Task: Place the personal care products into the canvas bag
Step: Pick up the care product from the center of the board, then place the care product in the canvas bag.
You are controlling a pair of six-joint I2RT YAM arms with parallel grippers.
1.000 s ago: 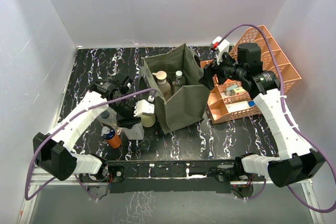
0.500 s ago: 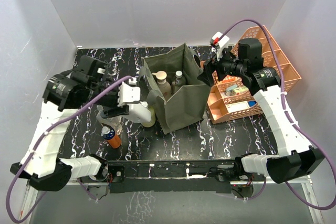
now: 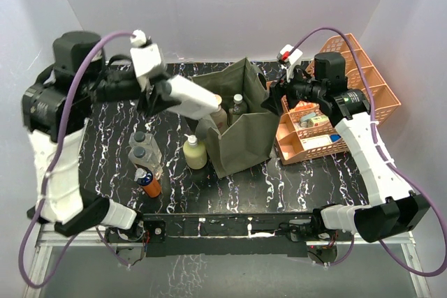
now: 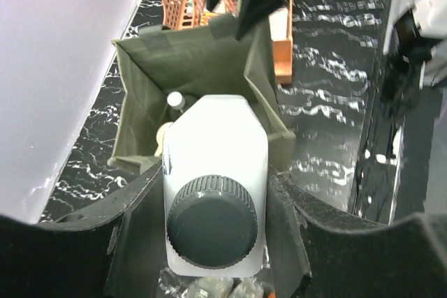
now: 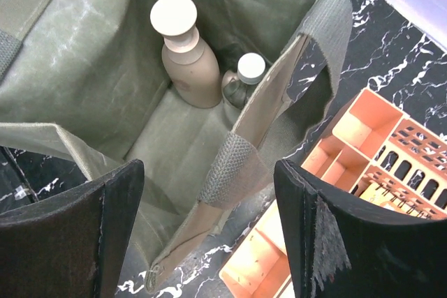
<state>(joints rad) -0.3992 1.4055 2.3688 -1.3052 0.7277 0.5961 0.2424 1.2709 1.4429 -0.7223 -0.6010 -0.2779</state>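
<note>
Left gripper (image 3: 166,93) is up high, clamped on a white bottle (image 3: 193,98) with a black cap, tilted over the left rim of the canvas bag (image 3: 241,137). Right gripper (image 3: 274,100) has its jaws wide, straddling the bag's right wall without squeezing. A tan bottle (image 5: 183,54) stands inside; a yellow bottle (image 3: 195,153) stands on the table (image 3: 307,179) beside the bag.

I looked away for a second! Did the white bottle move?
Yes. The white bottle has been lifted off the table left of the canvas bag, up and toward the bag's open top.
</note>
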